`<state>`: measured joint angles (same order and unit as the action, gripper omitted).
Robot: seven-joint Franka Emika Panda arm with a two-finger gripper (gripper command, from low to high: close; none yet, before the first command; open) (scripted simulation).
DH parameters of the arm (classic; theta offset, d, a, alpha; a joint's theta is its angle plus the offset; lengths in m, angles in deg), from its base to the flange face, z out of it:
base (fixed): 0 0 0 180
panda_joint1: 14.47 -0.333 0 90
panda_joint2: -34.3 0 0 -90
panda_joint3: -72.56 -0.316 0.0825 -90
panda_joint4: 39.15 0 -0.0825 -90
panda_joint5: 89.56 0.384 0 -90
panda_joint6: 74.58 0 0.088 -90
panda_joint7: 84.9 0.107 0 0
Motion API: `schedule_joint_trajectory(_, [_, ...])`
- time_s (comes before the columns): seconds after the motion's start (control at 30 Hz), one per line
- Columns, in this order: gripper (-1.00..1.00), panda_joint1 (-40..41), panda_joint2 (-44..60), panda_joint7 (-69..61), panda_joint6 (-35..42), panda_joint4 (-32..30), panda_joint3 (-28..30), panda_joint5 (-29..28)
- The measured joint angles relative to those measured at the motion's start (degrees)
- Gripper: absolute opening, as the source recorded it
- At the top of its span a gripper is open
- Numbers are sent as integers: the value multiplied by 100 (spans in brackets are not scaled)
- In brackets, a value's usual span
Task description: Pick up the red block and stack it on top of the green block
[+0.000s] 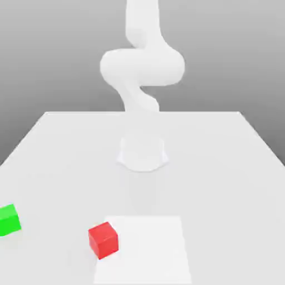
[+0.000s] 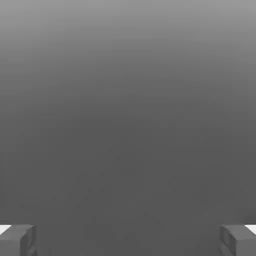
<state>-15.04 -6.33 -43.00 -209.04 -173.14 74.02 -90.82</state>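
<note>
The red block (image 1: 103,240) lies on the white table (image 1: 222,167) near the front, a little toward the exterior view's left. The green block (image 1: 9,220) sits farther left, cut by the picture's edge, and the two blocks are well apart. The white arm (image 1: 142,67) rises from its round base (image 1: 143,153) at the table's middle and leaves the picture upward. In the hand view my gripper (image 2: 128,240) is open: two grey fingertips (image 2: 17,240) stand far apart with only plain grey background between them. Neither block shows in the hand view.
A flat white rectangular shape (image 1: 146,250) fills the front of the exterior view just right of the red block; I cannot tell what it is. The table's back edge (image 1: 142,113) meets a grey backdrop.
</note>
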Motion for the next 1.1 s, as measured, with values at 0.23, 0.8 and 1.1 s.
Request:
schedule_joint_trajectory(0.23, [0, -136, 1478, -1218, -762, -628, 495, -229])
schedule_joint_trajectory(0.8, [0, 133, 5041, -4678, -2749, -1822, 884, 689])
schedule_joint_trajectory(1.1, [-100, 404, 5767, -4978, -3338, -1717, 530, 1065])
